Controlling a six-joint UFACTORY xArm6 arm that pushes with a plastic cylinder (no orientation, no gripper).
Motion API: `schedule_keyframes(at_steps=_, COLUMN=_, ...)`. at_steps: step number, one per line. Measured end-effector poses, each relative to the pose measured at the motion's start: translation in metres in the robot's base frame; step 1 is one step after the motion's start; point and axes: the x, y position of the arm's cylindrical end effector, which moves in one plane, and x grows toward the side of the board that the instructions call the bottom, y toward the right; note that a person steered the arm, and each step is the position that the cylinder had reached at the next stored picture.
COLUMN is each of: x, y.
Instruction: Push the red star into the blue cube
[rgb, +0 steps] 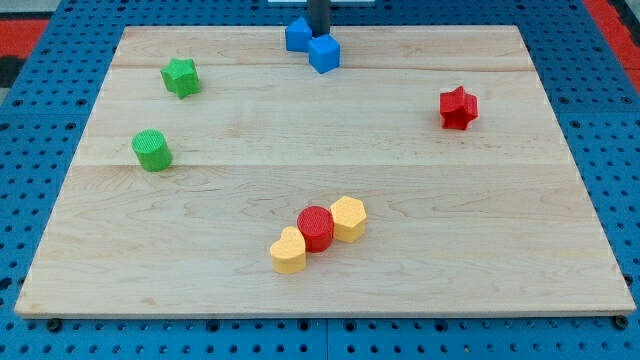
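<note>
The red star (458, 107) lies at the view's right on the wooden board (320, 270). The blue cube (324, 54) sits near the board's top edge, middle, touching a second blue block (298, 35) to its upper left. My rod comes down at the top of the view and my tip (317, 34) ends right between the two blue blocks, just above the cube. The tip is far to the upper left of the red star.
A green star (181, 76) and a green cylinder (152, 150) lie at the view's left. A row of a yellow block (289, 251), a red cylinder (316, 228) and a yellow hexagon block (348, 217) lies at the bottom middle.
</note>
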Motion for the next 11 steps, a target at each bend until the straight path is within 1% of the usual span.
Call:
schedule_keyframes(at_steps=1, x=-0.006, y=0.021)
schedule_keyframes(at_steps=2, x=0.002, y=0.073)
schedule_keyframes(at_steps=3, x=0.031, y=0.129)
schedule_keyframes(at_steps=4, x=0.050, y=0.178)
schedule_keyframes(at_steps=5, x=0.107, y=0.216)
schedule_keyframes(at_steps=6, x=0.173, y=0.230)
schedule_keyframes(at_steps=7, x=0.194, y=0.198)
schedule_keyframes(at_steps=8, x=0.188, y=0.141)
schedule_keyframes(at_steps=9, x=0.193, y=0.152)
schedule_keyframes(at_steps=10, x=0.171, y=0.176)
schedule_keyframes(at_steps=11, x=0.157, y=0.168)
